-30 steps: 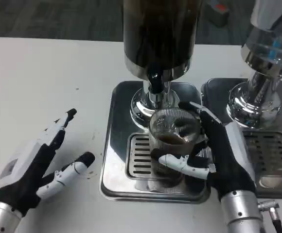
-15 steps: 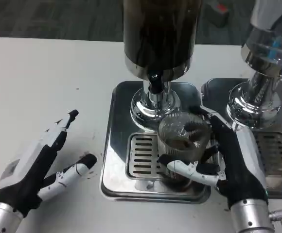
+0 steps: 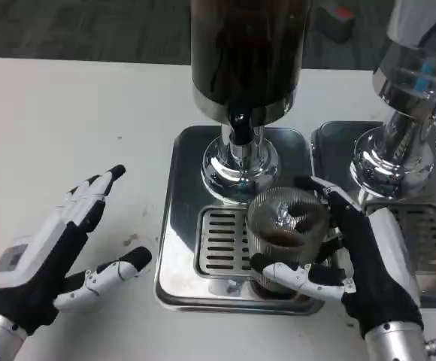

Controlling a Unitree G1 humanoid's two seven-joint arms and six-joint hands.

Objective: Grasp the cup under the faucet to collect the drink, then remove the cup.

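Note:
A ribbed clear glass cup [image 3: 286, 233] with dark drink in its bottom stands over the slotted drip grate [image 3: 222, 242], in front and slightly right of the black faucet [image 3: 238, 124] of the dark drink dispenser [image 3: 246, 53]. My right hand [image 3: 361, 259] grips the cup from its right side, thumb across the front and fingers behind. My left hand [image 3: 49, 252] hovers open over the white table to the left of the steel tray [image 3: 180, 218], fingers spread, holding nothing.
A second chrome dispenser [image 3: 413, 98] with its own drip tray [image 3: 428, 241] stands close on the right, beside my right forearm. White table [image 3: 75, 120] stretches to the left and behind my left hand.
My right hand has drawn the cup toward me and to the right, out from under the faucet. My left hand has shifted slightly and its fingers have stayed spread.

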